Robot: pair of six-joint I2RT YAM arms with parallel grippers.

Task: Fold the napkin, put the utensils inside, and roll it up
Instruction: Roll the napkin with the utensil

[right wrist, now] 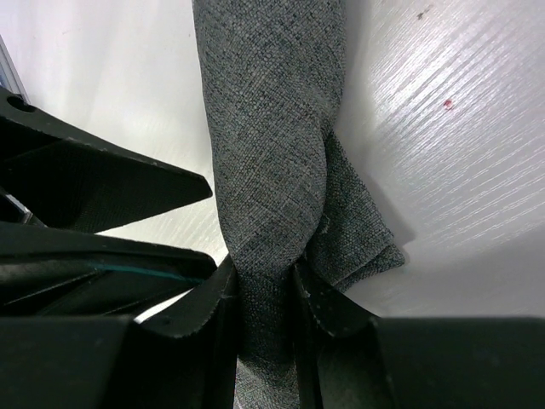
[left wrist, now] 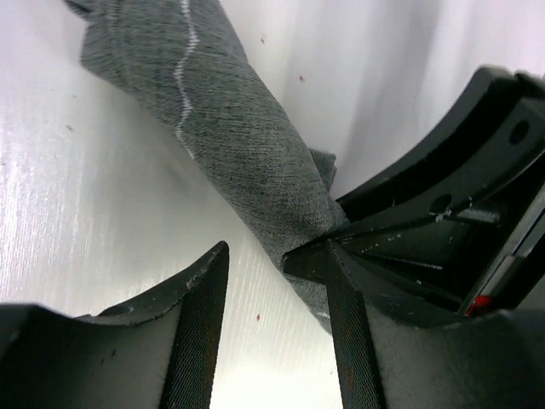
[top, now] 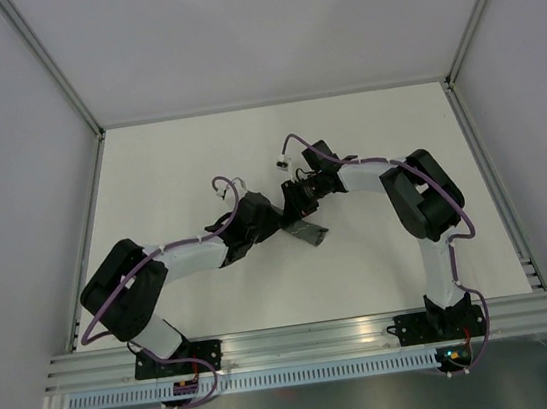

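Observation:
The dark grey napkin (top: 309,232) lies on the white table as a tight roll, with a lighter stitched line showing near its far end (left wrist: 189,51). My right gripper (right wrist: 264,277) is shut on one end of the roll (right wrist: 272,128), and a loose corner of cloth sticks out beside its finger. My left gripper (left wrist: 275,256) is open right next to it, with only bare table between its fingers; its right finger (left wrist: 341,290) lies over the edge of the roll. Both grippers meet over the napkin mid-table (top: 289,210). The utensils are out of view.
The white table (top: 198,164) is walled by pale panels at the left, back and right, with an aluminium rail (top: 311,336) along the near edge. The right gripper's black body (left wrist: 443,213) sits close against my left fingers.

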